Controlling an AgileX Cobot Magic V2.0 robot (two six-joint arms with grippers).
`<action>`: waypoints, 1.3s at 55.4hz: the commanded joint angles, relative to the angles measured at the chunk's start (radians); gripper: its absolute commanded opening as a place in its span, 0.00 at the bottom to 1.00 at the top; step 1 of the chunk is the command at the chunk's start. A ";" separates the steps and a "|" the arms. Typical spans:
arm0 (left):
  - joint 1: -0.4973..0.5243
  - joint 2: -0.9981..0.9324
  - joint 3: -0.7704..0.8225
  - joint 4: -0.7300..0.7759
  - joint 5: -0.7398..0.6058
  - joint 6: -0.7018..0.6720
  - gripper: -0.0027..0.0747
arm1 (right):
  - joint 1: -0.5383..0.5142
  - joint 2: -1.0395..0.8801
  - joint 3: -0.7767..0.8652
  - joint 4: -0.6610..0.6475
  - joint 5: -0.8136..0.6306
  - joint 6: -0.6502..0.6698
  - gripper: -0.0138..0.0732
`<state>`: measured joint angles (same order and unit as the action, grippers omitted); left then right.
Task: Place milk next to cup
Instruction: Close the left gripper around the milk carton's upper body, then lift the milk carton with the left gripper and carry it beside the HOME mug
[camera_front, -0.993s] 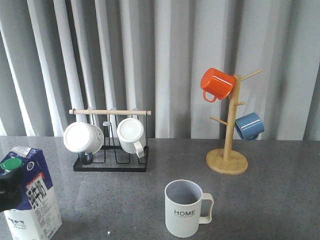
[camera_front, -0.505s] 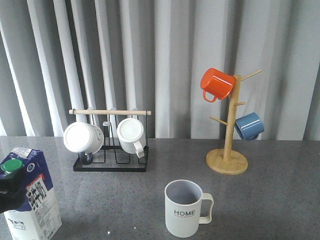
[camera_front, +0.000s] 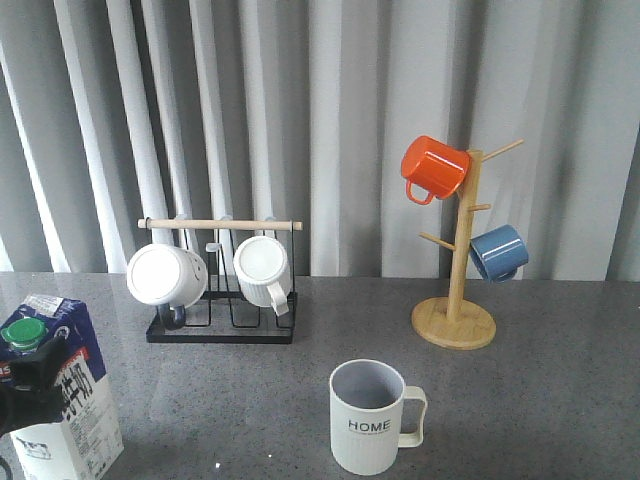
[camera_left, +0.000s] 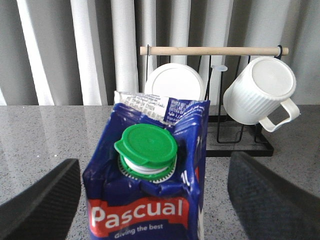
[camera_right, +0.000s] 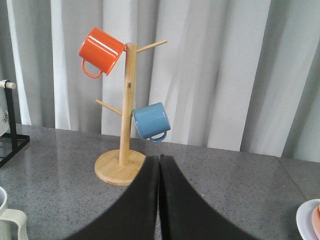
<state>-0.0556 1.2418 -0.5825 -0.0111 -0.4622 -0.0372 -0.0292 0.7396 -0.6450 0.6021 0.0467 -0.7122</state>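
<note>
Now, in the front view, the milk (camera_front: 62, 390) stands upright at the table's (camera_front: 560, 400) near left corner, about 8 o'clock from the cup (camera_front: 369, 416) and well apart from it. The left gripper (camera_front: 25, 395) shows only as a dark shape against the carton's front face, low at the picture's left edge. The cup stands near the front middle, its handle pointing to 3 o'clock, "HOME" facing the camera. A black wire rack (camera_front: 222, 290) with two white mugs lies at 11 o'clock from the cup; a wooden mug tree (camera_front: 455, 290) with an orange mug (camera_front: 433, 168) and a blue mug (camera_front: 498, 252) stands at 1 o'clock from it.

From the left wrist view, the carton (camera_left: 150, 190) sits between the two dark fingers (camera_left: 40, 205), which are spread wide with a gap on each side, touching nothing. Its green cap (camera_left: 146, 147) faces the camera.

From the right wrist view, the right gripper (camera_right: 159, 200) has its fingers pressed together, holding nothing, pointed toward the mug tree (camera_right: 122, 125).
</note>
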 joint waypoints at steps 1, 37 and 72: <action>-0.001 -0.019 -0.035 -0.003 -0.077 0.007 0.77 | -0.003 -0.004 -0.031 0.001 -0.066 -0.006 0.16; -0.001 0.087 -0.035 -0.003 -0.191 0.024 0.77 | -0.003 -0.004 -0.031 0.001 -0.066 -0.006 0.16; -0.001 0.151 -0.035 -0.027 -0.252 0.024 0.44 | -0.003 -0.004 -0.031 0.001 -0.066 -0.006 0.16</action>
<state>-0.0556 1.4169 -0.5825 -0.0113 -0.6381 -0.0112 -0.0292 0.7396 -0.6450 0.6021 0.0467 -0.7122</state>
